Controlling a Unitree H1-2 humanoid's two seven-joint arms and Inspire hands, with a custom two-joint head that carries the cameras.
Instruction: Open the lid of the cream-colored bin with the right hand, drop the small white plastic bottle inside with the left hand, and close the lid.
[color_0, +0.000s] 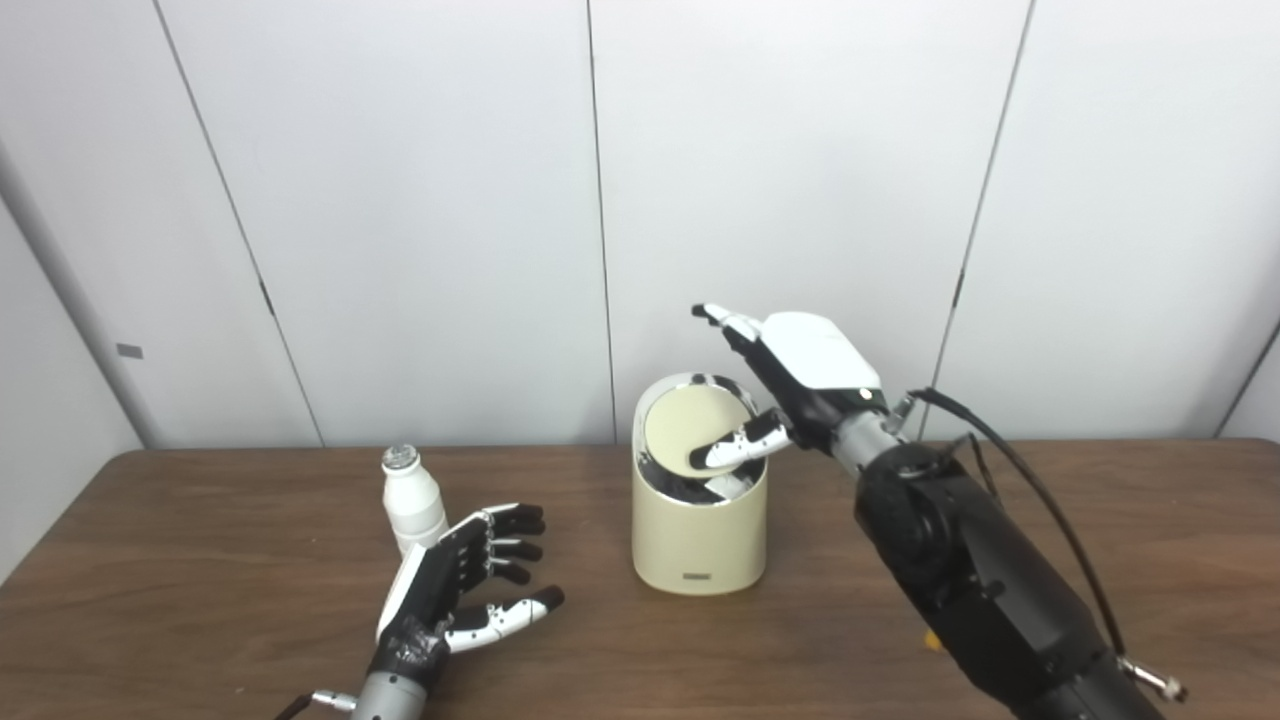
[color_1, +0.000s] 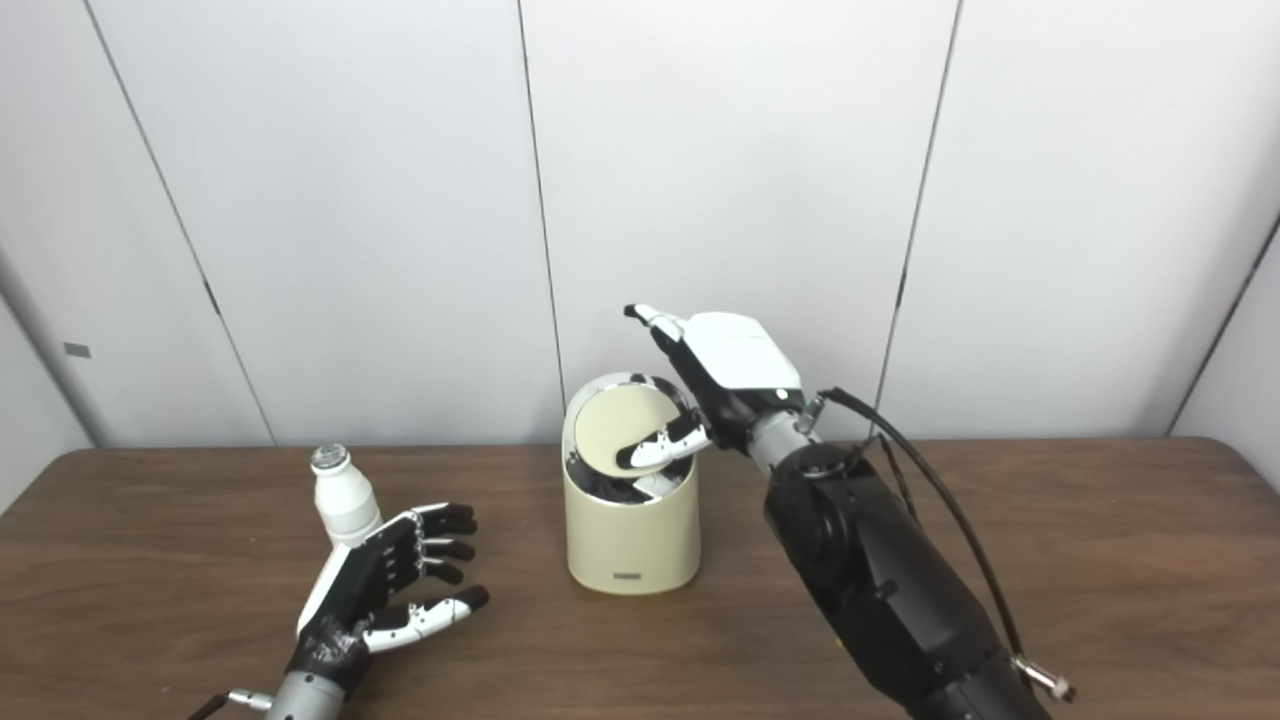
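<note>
Lid (color_0: 688, 428) trouble looked the likeliest failure. The right hand (color_0: 790, 385) was over the bin (color_0: 698, 540), its thumb pressing on the near edge of the round lid, which was still shut, with the dark glossy rim showing below it. The fingers were stretched out straight above and behind the lid, gripping nothing. With only a thumb tip on it, the lid could stay shut if the thumb slid off the smooth surface or eased its pressure, and then nothing could go in.

The left hand (color_0: 455, 590) was held low above the counter (color_0: 200, 560), fingers spread and curled a little, empty. The bottle (color_0: 411, 502) stood upright just behind and to the left of those fingers, not yet grasped; whether it touched them I could not tell. A sideways brush from the knuckles would probably topple it, since it was tall and narrow, and it might then roll away.

The lid had no gap under it yet and the thumb was on top of it, so the bottle could catch on the rim or on the right hand. A hard push from the thumb could also shove or tip the light bin.
</note>
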